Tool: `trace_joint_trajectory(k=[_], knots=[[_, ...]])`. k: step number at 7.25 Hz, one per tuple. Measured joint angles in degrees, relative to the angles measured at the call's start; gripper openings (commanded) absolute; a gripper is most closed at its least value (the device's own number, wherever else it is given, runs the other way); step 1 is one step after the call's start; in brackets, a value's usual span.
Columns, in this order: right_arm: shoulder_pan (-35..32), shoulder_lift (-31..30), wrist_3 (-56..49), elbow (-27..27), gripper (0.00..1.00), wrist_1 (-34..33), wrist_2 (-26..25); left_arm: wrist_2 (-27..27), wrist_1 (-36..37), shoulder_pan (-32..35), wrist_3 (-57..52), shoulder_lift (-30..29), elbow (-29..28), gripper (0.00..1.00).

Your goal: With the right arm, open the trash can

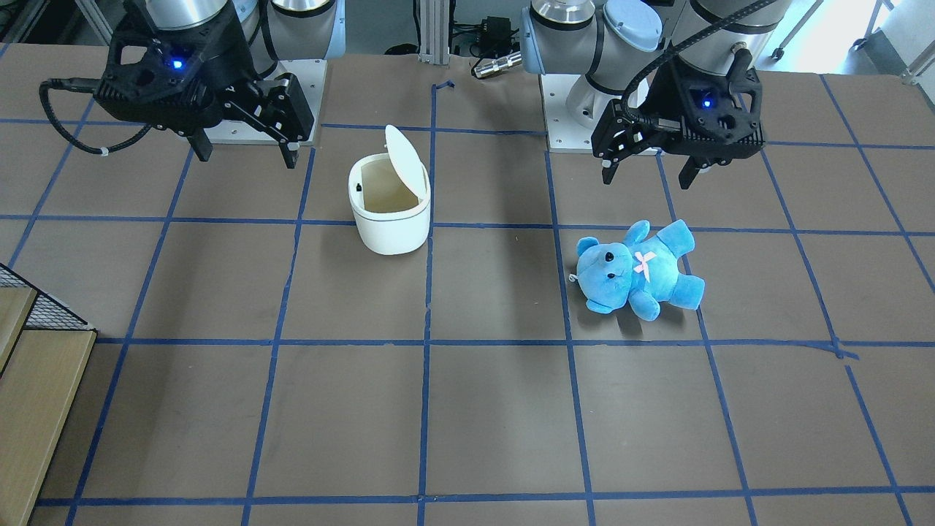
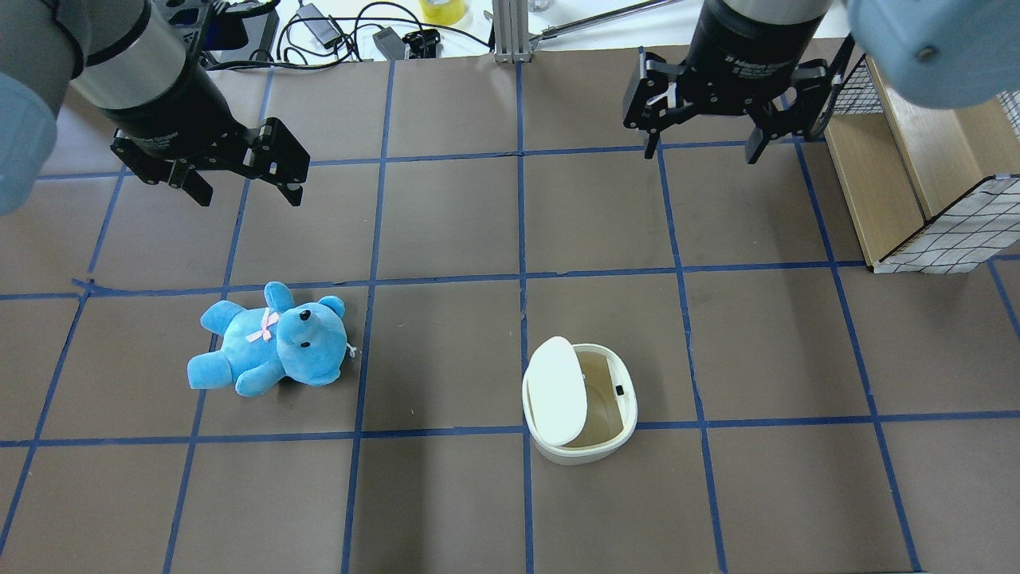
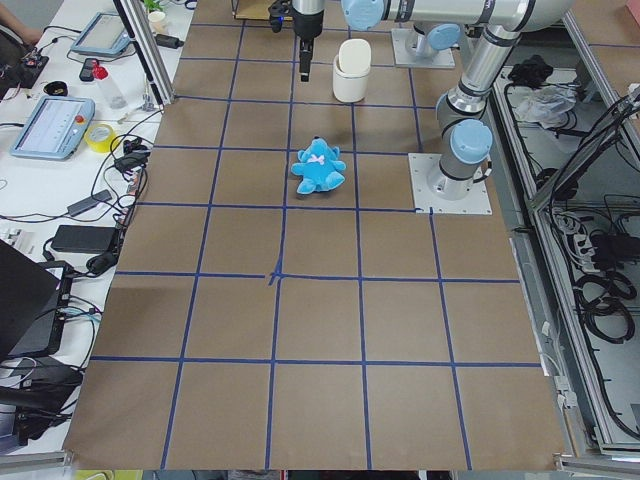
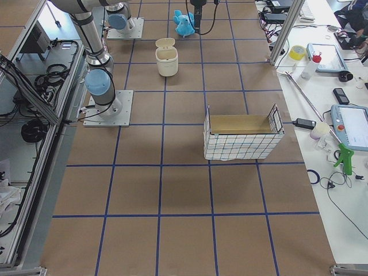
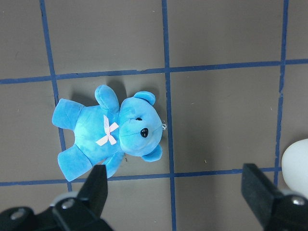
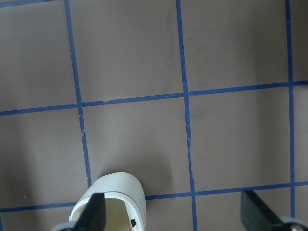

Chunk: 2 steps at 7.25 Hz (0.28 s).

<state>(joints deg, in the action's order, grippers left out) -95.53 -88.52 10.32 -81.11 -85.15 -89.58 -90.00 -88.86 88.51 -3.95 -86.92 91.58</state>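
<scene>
The white trash can [image 1: 391, 234] stands on the table with its flip lid [image 1: 405, 157] raised and its beige inside showing. It also shows in the overhead view [image 2: 582, 453] and at the bottom of the right wrist view [image 6: 115, 187]. My right gripper [image 1: 245, 155] hangs open and empty above the table, off to the can's side and apart from it; in the overhead view [image 2: 701, 151] it is well beyond the can. My left gripper [image 1: 646, 177] is open and empty above a blue teddy bear [image 1: 635, 267].
The blue teddy [image 2: 271, 339] lies on its back left of the can and shows in the left wrist view [image 5: 115, 130]. A wire-mesh basket with wooden boards [image 2: 916, 183] stands at the table's right edge. Blue tape lines grid the brown table.
</scene>
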Motion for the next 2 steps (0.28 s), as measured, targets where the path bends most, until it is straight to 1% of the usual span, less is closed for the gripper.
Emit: trace_joint_trajectory(k=[2], knots=[[0.4,-0.1,-1.2,0.1,1.00,0.0,0.1,0.1,0.0,0.0,0.0,0.0,0.0,1.00]])
